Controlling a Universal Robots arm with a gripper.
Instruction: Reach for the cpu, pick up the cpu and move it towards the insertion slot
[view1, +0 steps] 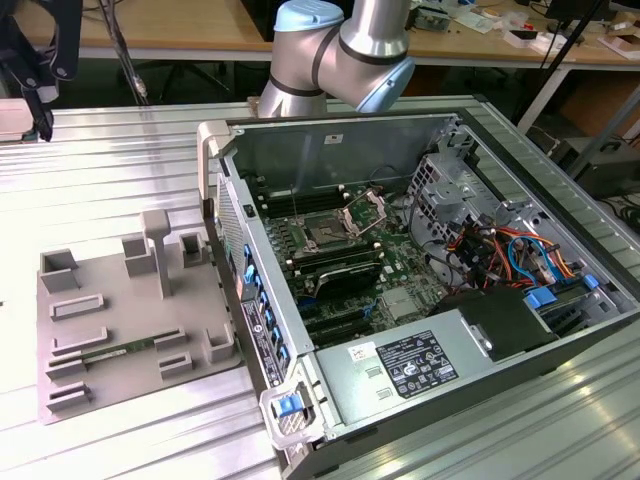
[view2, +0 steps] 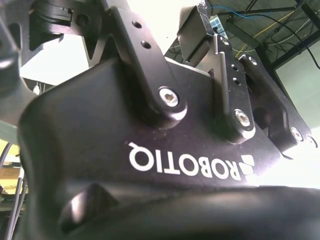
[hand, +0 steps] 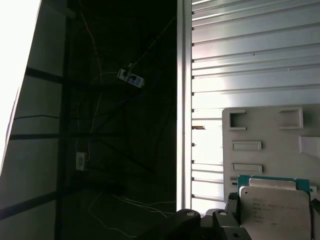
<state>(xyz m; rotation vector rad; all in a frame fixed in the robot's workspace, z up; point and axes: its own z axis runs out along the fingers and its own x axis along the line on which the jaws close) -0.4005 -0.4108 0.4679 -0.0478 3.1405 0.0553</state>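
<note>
Clamping the thin silver-topped square cpu (hand: 274, 212), the tool (hand: 273, 199) is apparently holding it clear of the grey tray (hand: 260, 130); level travel toward the bracket-framed insertion slot (view1: 325, 232) is advisable.

Silver-topped, green-edged cpu (hand: 274, 206) faces the camera — insertion slot (view1: 326, 236) lies open, dark-centred.

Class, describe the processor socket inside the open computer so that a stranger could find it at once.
In the exterior view, find the open computer case on the ribbed metal table and look at the green motherboard inside. Near its middle lies the insertion slot. Unlike the long black memory slots beside it, it is square, dark-centred and silver-framed, its plate hinged up.
</note>
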